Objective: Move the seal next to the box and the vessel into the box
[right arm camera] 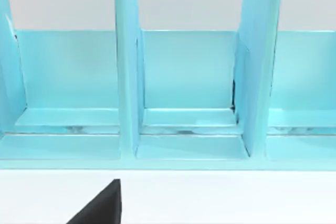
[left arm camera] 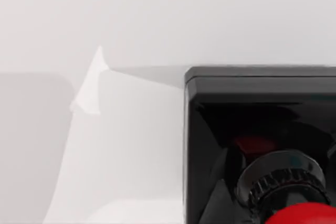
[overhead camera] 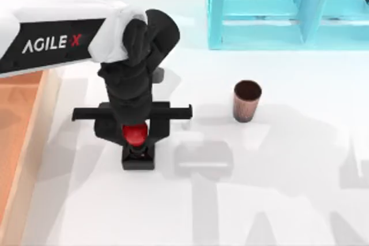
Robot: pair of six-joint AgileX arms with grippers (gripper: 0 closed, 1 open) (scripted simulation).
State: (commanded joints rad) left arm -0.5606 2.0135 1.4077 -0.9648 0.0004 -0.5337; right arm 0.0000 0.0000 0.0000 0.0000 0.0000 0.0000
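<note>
One seal (overhead camera: pixel 137 145), one vessel (overhead camera: pixel 247 101), one box (overhead camera: pixel 17 119); left tool (overhead camera: pixel 137 136) pinching the seal's red knob

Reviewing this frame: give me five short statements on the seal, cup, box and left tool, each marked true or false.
1. The left tool is down over the seal. True.
2. The cup is inside the box. False: it stands on the white table, toward the right, well away from the box.
3. The cup stands upright. True.
4. The seal rests in the blue shelf. False: it sits on the table, between the box and the cup.
5. The box lies at the table's right edge. False: it is at the left edge.
</note>
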